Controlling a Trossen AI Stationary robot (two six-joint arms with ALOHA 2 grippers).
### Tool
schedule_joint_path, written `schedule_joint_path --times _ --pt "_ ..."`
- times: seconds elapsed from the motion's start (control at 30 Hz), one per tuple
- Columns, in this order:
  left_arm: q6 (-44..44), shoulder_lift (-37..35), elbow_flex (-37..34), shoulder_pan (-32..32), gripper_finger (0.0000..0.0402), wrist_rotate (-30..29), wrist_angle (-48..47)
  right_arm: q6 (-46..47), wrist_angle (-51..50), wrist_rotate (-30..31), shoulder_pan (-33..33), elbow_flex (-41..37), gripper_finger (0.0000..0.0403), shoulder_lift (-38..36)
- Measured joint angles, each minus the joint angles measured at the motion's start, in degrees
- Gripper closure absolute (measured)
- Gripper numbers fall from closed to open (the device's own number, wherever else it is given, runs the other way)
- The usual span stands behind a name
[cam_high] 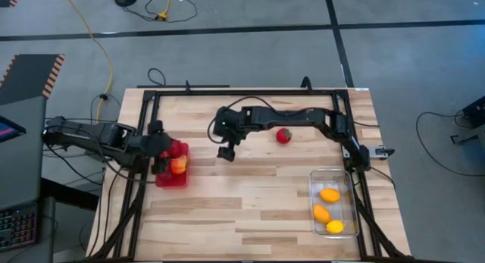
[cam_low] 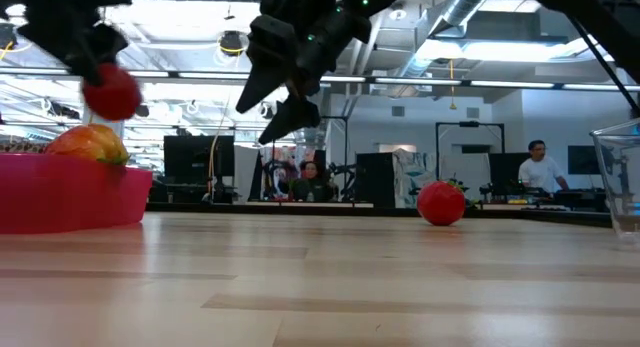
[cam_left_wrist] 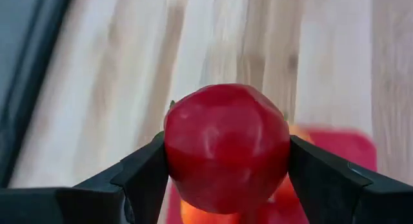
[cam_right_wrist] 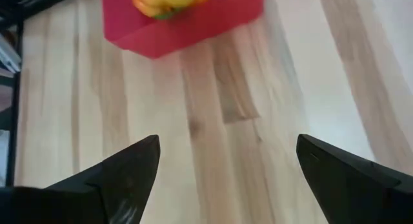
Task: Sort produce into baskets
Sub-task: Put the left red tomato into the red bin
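My left gripper [cam_left_wrist: 226, 179] is clamped on a round, glossy red toy tomato [cam_left_wrist: 226, 146], hanging just above the small opaque red plastic basket [cam_high: 171, 178] at the table's nine o'clock edge. An orange bell pepper with a green top [cam_low: 88, 144] already sits inside. My right gripper [cam_right_wrist: 226, 166] hovers above bare wood near the table's centre with its fingers spread wide and nothing between them. A red strawberry-like piece [cam_high: 283, 136] lies loose on the wooden table [cam_high: 250, 210] just beside that arm, toward twelve o'clock. Three yellow-orange lemon-like ovals [cam_high: 329, 195] rest in the long clear plastic basket [cam_high: 350, 210] at four o'clock.

The red piece I carry looks light, stiff and smooth, so I judge it could slip; my fingers sit across its widest part, which seems the safest hold. The loose strawberry will probably roll if nudged, so I would close on its broad middle from above.
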Motion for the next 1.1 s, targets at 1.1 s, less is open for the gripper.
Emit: schedule_joint_path --times 1.1 --pt "-16.3 8.6 -2.2 0.0 0.0132 13.0 -11.9 -3.7 -14.5 1.5 -6.2 0.0 0.0011 -0.6"
